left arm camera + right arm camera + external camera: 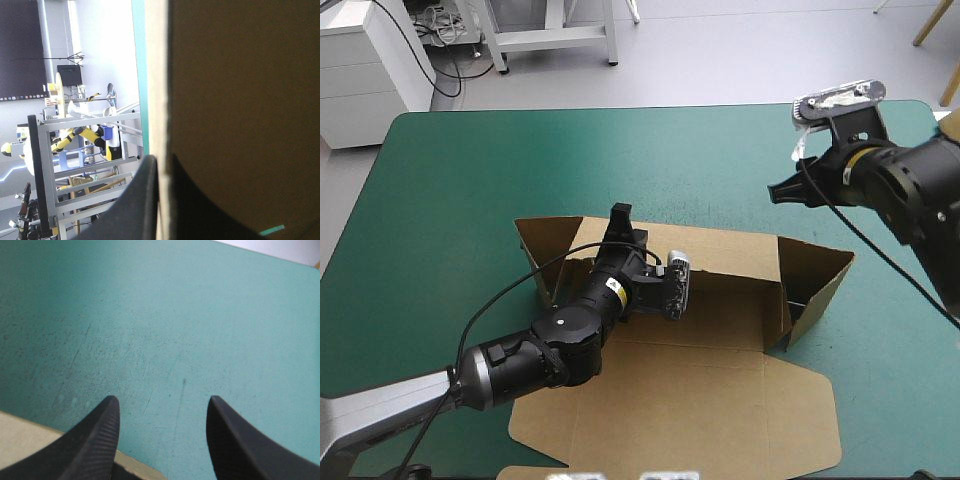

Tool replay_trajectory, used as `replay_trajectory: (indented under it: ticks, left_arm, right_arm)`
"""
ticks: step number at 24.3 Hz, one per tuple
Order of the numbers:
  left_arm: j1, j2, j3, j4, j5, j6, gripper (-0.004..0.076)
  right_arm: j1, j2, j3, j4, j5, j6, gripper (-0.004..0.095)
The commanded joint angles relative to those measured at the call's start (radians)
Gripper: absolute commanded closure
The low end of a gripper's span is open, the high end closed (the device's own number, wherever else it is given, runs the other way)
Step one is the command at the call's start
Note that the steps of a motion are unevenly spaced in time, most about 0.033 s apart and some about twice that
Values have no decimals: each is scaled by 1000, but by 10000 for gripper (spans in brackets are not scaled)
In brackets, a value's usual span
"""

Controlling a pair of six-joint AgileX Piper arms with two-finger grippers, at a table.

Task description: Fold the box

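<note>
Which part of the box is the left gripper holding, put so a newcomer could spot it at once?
On the teal-green table lies the brown box, its broad lid panel flat toward the near edge. Along its far side stands the long far wall, between two angled end flaps. It alone is pinched in the left gripper; the right gripper hovers open, apart from it.

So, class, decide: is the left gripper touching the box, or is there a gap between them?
Touching. The left wrist view shows it: the left gripper is all but shut, with an edge of the box pinched between its fingers.
</note>
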Motion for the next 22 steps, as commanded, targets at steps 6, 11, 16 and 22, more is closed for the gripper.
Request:
replay_trajectory:
  ticks: [6,11,16,22]
  left_arm:
    - [2,-32,-15,-8,5,-5,731]
    - [2,-32,-15,8,-3,-5,731]
    - [4,-32,-15,43,-37,-3,731]
    - [21,-32,-15,46,-57,-3,731]
  right_arm:
    - [-245,163,-97,256,-42,-197,425]
    - [-288,229,-96,354,-42,-292,424]
    - [-288,266,-94,344,-40,-318,424]
    - [-288,273,-50,401,-40,-345,425]
